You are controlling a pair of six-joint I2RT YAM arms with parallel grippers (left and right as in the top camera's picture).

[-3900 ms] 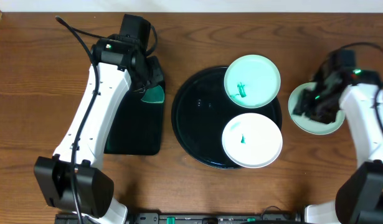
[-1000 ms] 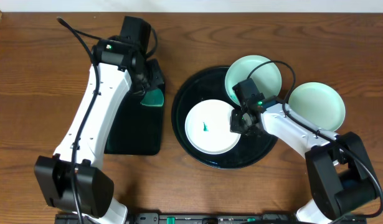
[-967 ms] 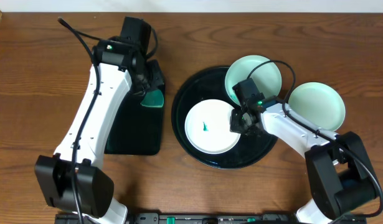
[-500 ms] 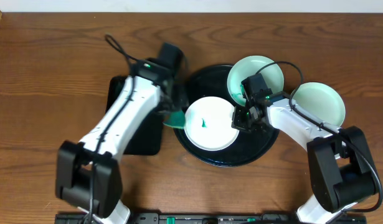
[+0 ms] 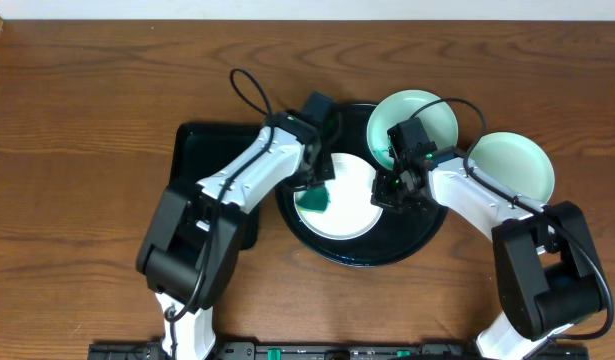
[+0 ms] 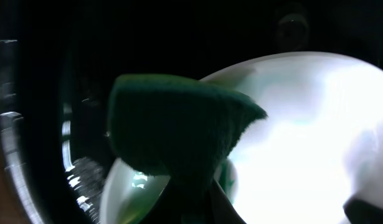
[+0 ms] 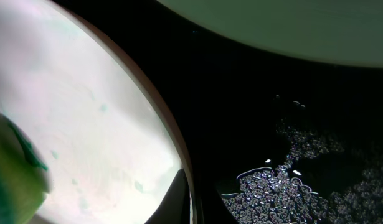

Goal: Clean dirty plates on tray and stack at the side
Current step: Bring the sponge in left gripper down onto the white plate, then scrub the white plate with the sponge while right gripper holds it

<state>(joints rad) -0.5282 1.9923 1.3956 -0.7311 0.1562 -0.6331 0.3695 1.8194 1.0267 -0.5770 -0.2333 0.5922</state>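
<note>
The white plate [image 5: 352, 205] lies on the left half of the round black tray [image 5: 387, 242]. My left gripper [image 5: 315, 192] is shut on a green sponge [image 5: 313, 202] and presses it on the plate's left part; the left wrist view shows the sponge [image 6: 179, 130] over the plate [image 6: 303, 124]. My right gripper [image 5: 385, 190] is shut on the white plate's right rim, seen in the right wrist view [image 7: 186, 193]. One mint plate [image 5: 417, 115] rests on the tray's far right edge. The other mint plate [image 5: 512, 170] lies on the wood tabletop at the right.
A rectangular black tray [image 5: 202, 150] lies left of the round tray, partly under my left arm. Water droplets [image 7: 291, 180] lie on the round tray's floor by the right gripper. Bare wood tabletop [image 5: 77, 120] spreads to the left and back.
My left arm swung right from the rectangular tray and brought the sponge onto the white plate, covering its green smear. My right gripper has closed on the plate's rim.
</note>
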